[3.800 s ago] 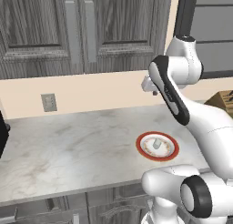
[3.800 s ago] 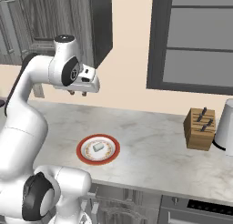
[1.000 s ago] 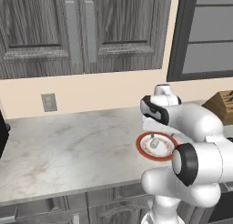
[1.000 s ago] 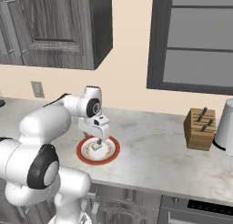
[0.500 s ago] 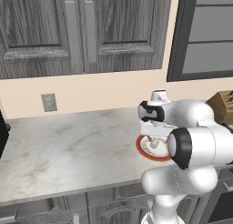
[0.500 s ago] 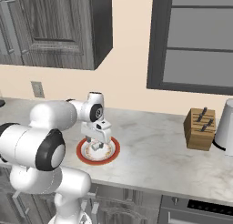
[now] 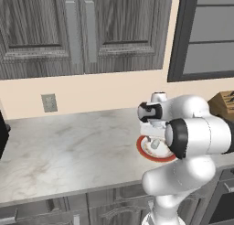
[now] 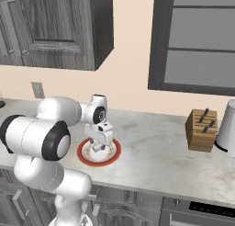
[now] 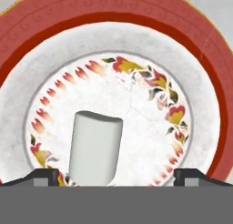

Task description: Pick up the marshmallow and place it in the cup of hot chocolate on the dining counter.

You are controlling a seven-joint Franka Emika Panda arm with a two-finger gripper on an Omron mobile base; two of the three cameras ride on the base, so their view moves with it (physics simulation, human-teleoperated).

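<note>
Since 1 s ago, gripper (image 9: 116, 175) dropped lower over red-rimmed plate (image 9: 214, 77), jaws spread wide, nothing grasped. Marshmallow (image 9: 94, 148) lies on plate centre between fingertips (image 9: 43, 176), apparently untouched. Knife block (image 8: 202, 130) well apart on counter (image 8: 160, 147).

Pale grey-white marshmallow (image 9: 94, 148), white plate (image 9: 191, 50) with red rim and red-yellow floral ring

marshmallow (image 9: 95, 148): 1 | plate (image 9: 207, 77): 1 | knife block (image 8: 201, 130): 1 | wall outlet (image 7: 48, 102): 1
</note>
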